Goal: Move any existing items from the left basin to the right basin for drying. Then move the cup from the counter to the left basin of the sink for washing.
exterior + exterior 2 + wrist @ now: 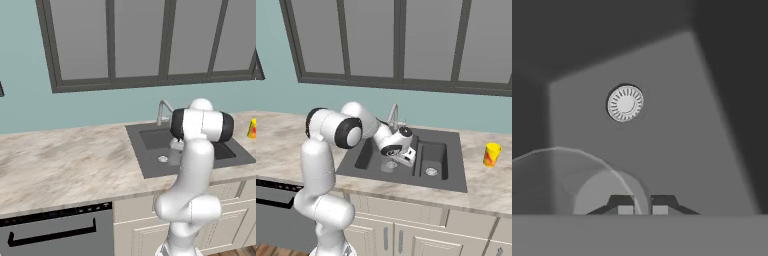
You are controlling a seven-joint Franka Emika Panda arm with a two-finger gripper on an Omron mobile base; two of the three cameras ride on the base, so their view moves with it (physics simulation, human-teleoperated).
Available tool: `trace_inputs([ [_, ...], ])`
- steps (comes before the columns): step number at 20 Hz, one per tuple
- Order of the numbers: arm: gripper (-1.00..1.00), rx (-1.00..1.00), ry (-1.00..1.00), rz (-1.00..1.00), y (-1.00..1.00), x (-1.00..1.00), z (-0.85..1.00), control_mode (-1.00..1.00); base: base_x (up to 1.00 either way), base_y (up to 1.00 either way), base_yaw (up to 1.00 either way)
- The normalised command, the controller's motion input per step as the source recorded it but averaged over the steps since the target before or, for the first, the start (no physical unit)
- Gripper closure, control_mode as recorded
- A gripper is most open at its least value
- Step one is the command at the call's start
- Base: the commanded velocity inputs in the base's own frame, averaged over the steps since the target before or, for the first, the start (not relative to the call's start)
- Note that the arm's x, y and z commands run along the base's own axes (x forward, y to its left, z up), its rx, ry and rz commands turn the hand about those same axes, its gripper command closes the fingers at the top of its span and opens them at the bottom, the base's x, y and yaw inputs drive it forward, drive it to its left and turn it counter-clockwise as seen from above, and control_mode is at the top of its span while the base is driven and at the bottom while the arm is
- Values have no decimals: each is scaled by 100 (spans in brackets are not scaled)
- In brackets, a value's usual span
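My gripper (pixel 642 207) reaches down into the left basin (pixel 367 153) of the dark sink (pixel 150 172). Its jaws stand nearly together, shut on the thin rim of a pale, see-through glassy item (pixel 572 175). From the right base view that item (pixel 388 165) shows faintly just below the hand, on the basin floor. The basin's round silver drain (pixel 625 103) lies beyond the fingertips (pixel 623 205). To the right is the right basin (pixel 437 150) with its own drain. The yellow cup (pixel 492 154) stands upright on the counter (pixel 491 187) right of the sink, far from the gripper.
A thin curved silver tap (pixel 163 111) rises behind the sink, close to my forearm. A dark dishwasher front (pixel 55 230) sits under the counter at the left. The window and wall run along the back, with a broad stretch of counter (pixel 60 165) left of the sink.
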Motion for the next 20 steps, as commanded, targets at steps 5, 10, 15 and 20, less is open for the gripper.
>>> trace_inputs([
  [5, 100, 0, -10, 2, 0, -43, 94, -100, 0, 0, 0],
  [10, 100, 0, -9, 4, 0, -36, 100, -100, 0, 0, 0],
  [15, 100, 0, -6, 8, -3, -47, 94, -100, 0, 0, 0],
  [20, 100, -7, -10, 9, -32, -56, 66, -100, 0, 0, 0],
])
